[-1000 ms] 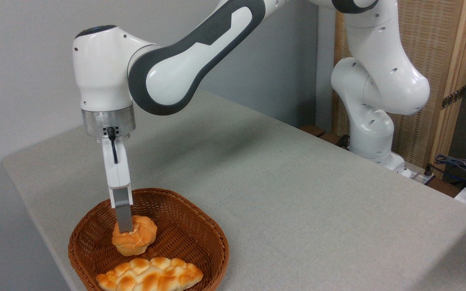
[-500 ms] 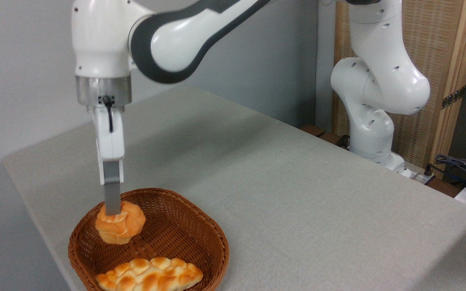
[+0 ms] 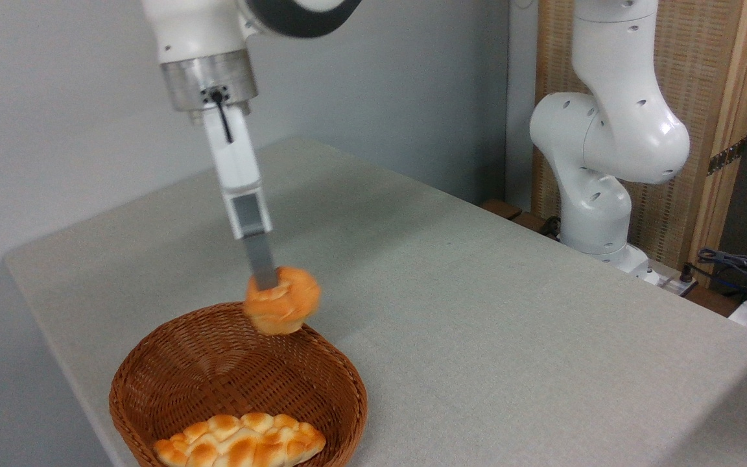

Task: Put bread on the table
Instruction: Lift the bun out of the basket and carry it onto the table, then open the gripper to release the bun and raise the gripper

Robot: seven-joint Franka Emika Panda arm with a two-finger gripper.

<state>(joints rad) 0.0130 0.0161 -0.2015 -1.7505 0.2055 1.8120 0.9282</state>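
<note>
The bread (image 3: 281, 300) hangs in the air, pinched near its knotted top by the hand (image 3: 263, 277), whose fingers are closed on it; only 1 grey finger (image 3: 260, 259) shows clearly, the other being hidden behind the bun. The bun sits over the far rim of the wicker basket (image 3: 153, 363), clear of the weave and touching nothing below. Its outline is smeared, which suggests the arm is in motion. A grip from above makes sense here: the basket walls block any sideways approach, and holding high on the bun leaves the paler base free to meet the counter (image 3: 490, 311) first.

The arm reaches in from the upper left of the view, wrist flange high, the hand tilted so its fingers slant down and to the right. A flat braided loaf (image 3: 240, 441) remains in the basket's near side. I judge the carry to be underway, with open cloth just beyond the basket available for set-down.
</note>
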